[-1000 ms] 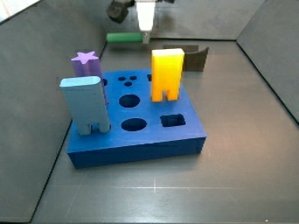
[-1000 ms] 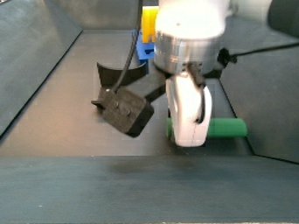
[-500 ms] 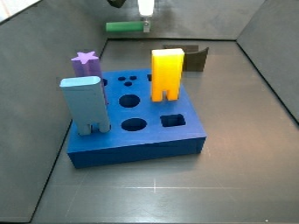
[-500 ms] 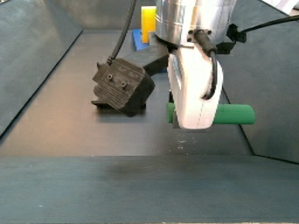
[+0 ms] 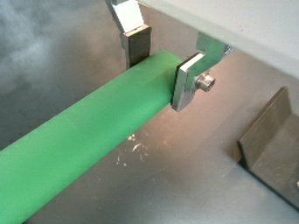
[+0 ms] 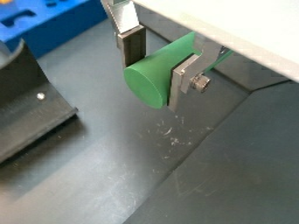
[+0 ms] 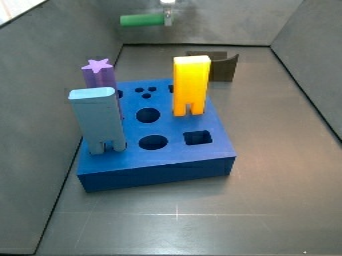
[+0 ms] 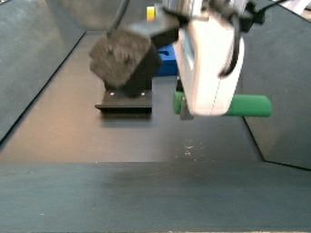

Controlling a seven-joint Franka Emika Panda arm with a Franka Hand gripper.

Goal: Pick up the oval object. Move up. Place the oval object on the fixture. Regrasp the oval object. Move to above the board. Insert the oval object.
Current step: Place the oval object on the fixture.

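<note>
We take the step in hand to be carrying the raised oval object to the fixture, so we start with the biggest thing to steer around: the board (image 7: 158, 130), which sits mid-floor with a grey-blue block (image 7: 98, 118), a yellow peg (image 7: 193, 83) and a purple star piece (image 7: 96, 68) standing in its holes. The travel should stay high and behind it, since those uprights are the tallest obstacles. Next is the fixture (image 8: 123, 73), on the floor near the board's far side in a side view; we cannot make out its notch clearly from here, so we would line the oval object's long axis with the notch before descending, come down slowly, and let go only once the oval object rests in it. The oval object (image 8: 227, 106) hangs level and clear of the floor, well apart from the board. The gripper (image 5: 163, 61) grips it near one end, both finger plates pressed against its sides in both wrist views, so most of its length sticks out to one side; we judge that the overhang could tilt it or swing it into the walls, and gentle motion suits. We can read no brand, label or writing anywhere in these views.
</note>
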